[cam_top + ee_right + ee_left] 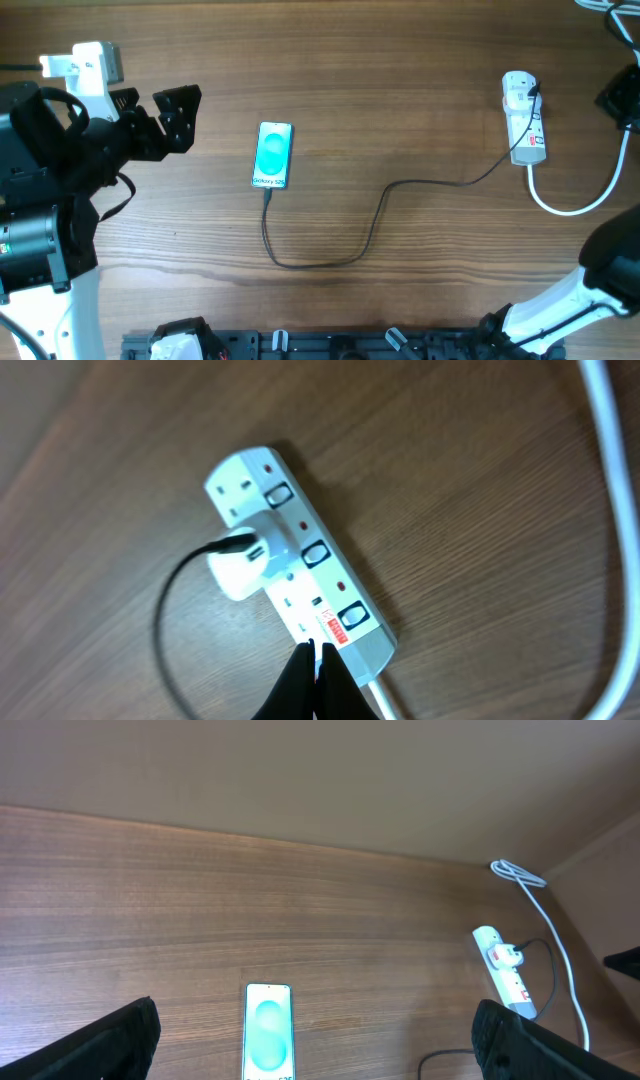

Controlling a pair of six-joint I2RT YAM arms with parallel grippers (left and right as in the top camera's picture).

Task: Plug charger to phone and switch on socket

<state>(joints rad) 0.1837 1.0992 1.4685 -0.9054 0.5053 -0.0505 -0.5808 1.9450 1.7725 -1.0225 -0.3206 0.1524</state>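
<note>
While charger (pixel 440 182) plugged into socket (pixel 315 550), touching phone (pixel 273 153); left gripper (pixel 155 108) spread, empty; right gripper (pixel 312 675) closed, empty.

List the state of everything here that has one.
phone: flat, screen up, cable meeting its bottom edge.
charger: one end plugged into the socket.
socket: switch positions cannot be told.
left end effector: open, empty.
right end effector: shut, empty, over the socket.

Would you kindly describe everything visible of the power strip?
The socket is a white plastic three-outlet strip lying flat on the wooden table. Each outlet has a rocker switch. A white adapter with the dark charger fills the middle outlet; a thick white cord leaves the end beside the shut right tool.
</note>
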